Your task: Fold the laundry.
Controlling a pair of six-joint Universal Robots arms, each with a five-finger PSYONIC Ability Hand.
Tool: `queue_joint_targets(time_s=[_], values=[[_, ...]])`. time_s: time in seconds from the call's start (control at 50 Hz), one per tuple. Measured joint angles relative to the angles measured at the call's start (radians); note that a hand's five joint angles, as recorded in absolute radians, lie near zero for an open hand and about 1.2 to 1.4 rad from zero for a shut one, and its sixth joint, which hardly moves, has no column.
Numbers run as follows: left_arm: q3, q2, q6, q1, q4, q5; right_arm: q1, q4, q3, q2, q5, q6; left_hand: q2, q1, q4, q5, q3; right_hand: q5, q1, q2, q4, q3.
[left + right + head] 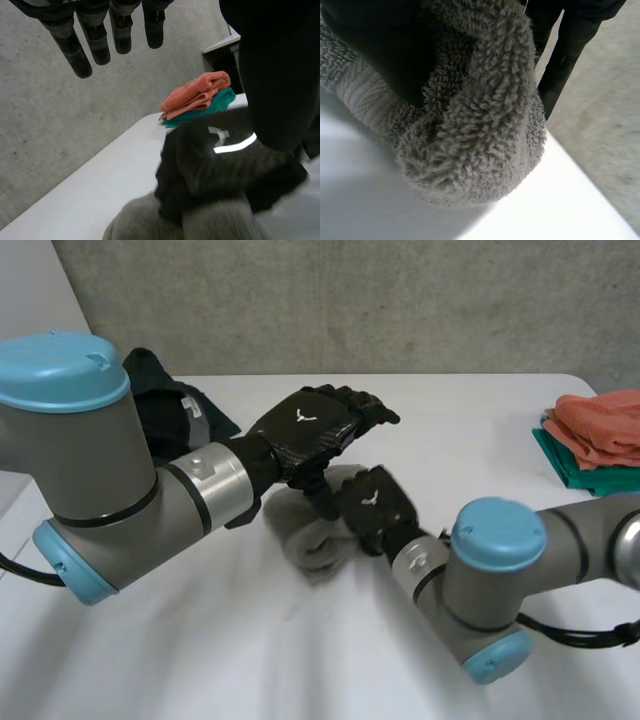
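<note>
A grey towel (305, 540) lies bunched in a roll on the white table (200, 660), near the middle. My right hand (375, 508) sits on the roll's right end with its fingers curled into the pile. In the right wrist view the towel (485, 115) bulges round the dark fingers (380, 50). My left hand (310, 430) hovers just above and behind the roll, fingers straight and apart from the cloth. In the left wrist view its fingers (100, 42) hang free above my right hand (225, 150) and the towel (200, 225).
A dark heap of clothes (165, 405) lies at the back left, behind my left forearm. A folded orange cloth (605, 425) rests on a folded teal one (570, 465) at the table's right edge. A concrete wall stands behind the table.
</note>
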Motion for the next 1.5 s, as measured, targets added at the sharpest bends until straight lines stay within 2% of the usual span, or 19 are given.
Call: queue_joint_targets(time_s=[0.12, 0.26, 0.32, 0.4, 0.48, 0.54, 0.64, 0.8, 0.92, 1.1, 1.16, 1.18, 1.2, 1.22, 1.24, 1.26, 1.3, 1.38, 1.5], values=[[0.005, 0.007, -0.006, 0.014, 0.001, 0.0, -0.087, 0.005, 0.003, -0.066, -0.011, 0.016, 0.0, 0.0, 0.0, 0.0, 0.0, 0.0, 0.0, 0.0, 0.001, 0.0], [0.013, 0.016, -0.037, 0.019, 0.015, 0.0, -0.234, -0.011, -0.047, -0.1, -0.108, 0.021, 0.0, 0.0, 0.0, 0.0, 0.0, 0.0, 0.0, 0.002, 0.009, 0.009], [0.015, 0.022, -0.064, 0.017, 0.046, 0.0, -0.312, -0.062, -0.132, -0.102, -0.146, 0.047, 0.0, 0.0, 0.0, 0.0, 0.0, 0.0, 0.01, 0.003, 0.009, 0.009], [0.016, 0.033, -0.088, 0.017, 0.071, 0.0, -0.385, -0.139, -0.22, -0.1, -0.162, 0.119, 0.0, 0.0, 0.0, 0.0, 0.0, 0.0, 0.01, 0.003, 0.009, 0.01], [0.019, 0.051, -0.109, 0.015, 0.09, 0.001, -0.511, -0.26, -0.347, -0.083, -0.189, 0.296, 0.0, 0.0, 0.0, 0.0, 0.0, 0.0, 0.01, 0.004, 0.009, 0.016], [0.022, 0.058, -0.115, 0.011, 0.093, 0.002, -0.606, -0.322, -0.421, -0.039, -0.223, 0.406, 0.0, 0.0, 0.0, 0.0, 0.0, 0.011, 0.01, 0.004, 0.009, 0.016], [0.023, 0.059, -0.115, 0.0, 0.093, 0.002, -0.727, -0.38, -0.515, 0.074, -0.304, 0.484, 0.0, 0.0, 0.0, 0.0, 0.0, 0.012, 0.01, 0.004, 0.009, 0.018], [0.011, 0.048, -0.11, -0.007, 0.092, 0.002, -0.892, -0.494, -0.6, 0.321, -0.481, 0.495, 0.0, 0.0, 0.0, 0.0, 0.0, 0.011, 0.01, 0.008, 0.009, 0.021], [-0.001, 0.034, -0.108, -0.008, 0.091, 0.001, -0.965, -0.554, -0.586, 0.448, -0.578, 0.494, 0.0, 0.0, 0.0, 0.0, 0.0, 0.021, 0.01, 0.008, 0.009, 0.021], [-0.008, 0.017, -0.107, -0.013, 0.091, -0.001, -1.023, -0.611, -0.5, 0.481, -0.654, 0.488, 0.0, 0.0, 0.0, 0.0, 0.0, 0.052, 0.01, 0.008, 0.009, 0.021], [-0.008, 0.018, -0.107, -0.016, 0.091, -0.001, -1.034, -0.622, -0.467, 0.455, -0.657, 0.487, 0.0, 0.0, 0.0, 0.0, 0.0, -0.088, -0.013, -0.141, -0.171, -0.134], [-0.008, 0.019, -0.107, -0.017, 0.091, -0.001, -1.038, -0.623, -0.447, 0.438, -0.655, 0.486, 0.0, 0.0, 0.0, 0.0, 0.0, -0.273, -0.179, -0.325, -0.358, -0.314], [-0.008, 0.02, -0.107, -0.02, 0.091, -0.001, -1.041, -0.617, -0.424, 0.413, -0.652, 0.486, 0.0, 0.0, 0.0, 0.0, 0.0, -0.436, -0.368, -0.51, -0.526, -0.497], [-0.008, 0.021, -0.107, -0.021, 0.091, -0.001, -1.041, -0.613, -0.415, 0.403, -0.651, 0.486, 0.0, 0.0, 0.0, 0.0, 0.0, -0.508, -0.443, -0.583, -0.6, -0.57], [-0.007, 0.023, -0.107, -0.025, 0.091, -0.001, -1.044, -0.591, -0.383, 0.365, -0.646, 0.485, 0.0, 0.0, 0.0, 0.0, 0.0, -0.705, -0.648, -0.767, -0.806, -0.754], [-0.006, 0.024, -0.107, -0.027, 0.091, -0.001, -1.045, -0.574, -0.364, 0.342, -0.644, 0.484, 0.0, 0.0, 0.0, 0.0, 0.0, -0.763, -0.712, -0.839, -0.874, -0.829], [-0.004, 0.027, -0.107, -0.033, 0.091, 0.0, -1.051, -0.521, -0.33, 0.288, -0.64, 0.482, 0.0, 0.0, 0.0, 0.0, 0.0, -0.843, -0.781, -0.911, -0.957, -0.904], [-0.002, 0.037, -0.108, -0.043, 0.091, 0.001, -1.084, -0.345, -0.282, 0.178, -0.634, 0.455, 0.0, 0.0, 0.0, 0.0, 0.0, -0.871, -0.783, -0.92, -0.977, -0.923], [-0.001, 0.061, -0.111, -0.05, 0.092, 0.002, -1.172, -0.035, -0.273, 0.071, -0.606, 0.261, 0.0, 0.0, 0.0, 0.0, 0.0, -0.871, -0.783, -0.92, -0.977, -0.923]])
